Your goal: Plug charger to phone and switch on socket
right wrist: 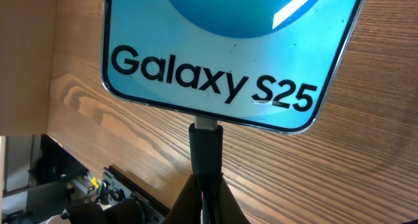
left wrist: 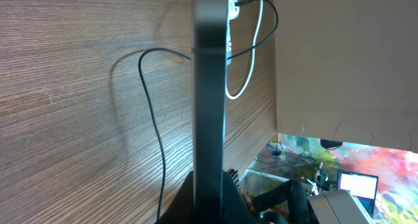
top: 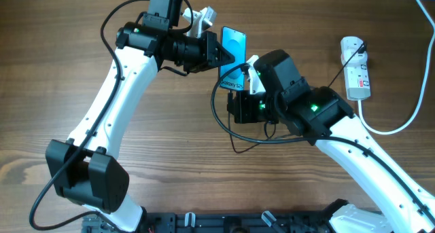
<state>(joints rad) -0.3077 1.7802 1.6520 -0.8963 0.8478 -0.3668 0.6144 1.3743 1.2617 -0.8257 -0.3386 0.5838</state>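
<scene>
At counter [top: 170, 145] left, your left arm reaches from the near edge toward the far middle. Left fingers [left wrist: 183, 206] are closed on the phone [top: 232, 49], gripping it by the middle of one long side, seemingly lifted clear of the wood. The left wrist view shows it edge-on as a dark bar.

At its near end, right fingers [right wrist: 189, 208] are pinched narrow on the connector [right wrist: 206, 149] of the charger [left wrist: 152, 116]. The connector butts the phone's short edge below the "Galaxy S25" lettering. A sliver of metal shows at the joint; you cannot tell whether it is fully home.

Risks, as judged:
- Push off-axis and the connector may skate along the rim or bend.
- Push too hard and the phone may pivot or slip, since it is held at mid-length only.
- Let go early and a half-seated connector could drop out under the cable's own pull.

Charger slack loops on the wood under the right wrist, then runs right to the plug [top: 358, 48] at the socket [top: 358, 73], far right and well apart from both sets of fingers. That loop lies beside the right forearm. A swing toward the socket could snag it and tug the connector.

White lead [top: 394, 128] curls off the socket toward the right edge, apparently outside the reach path. Switching on looks not yet done: neither arm is near the socket.
</scene>
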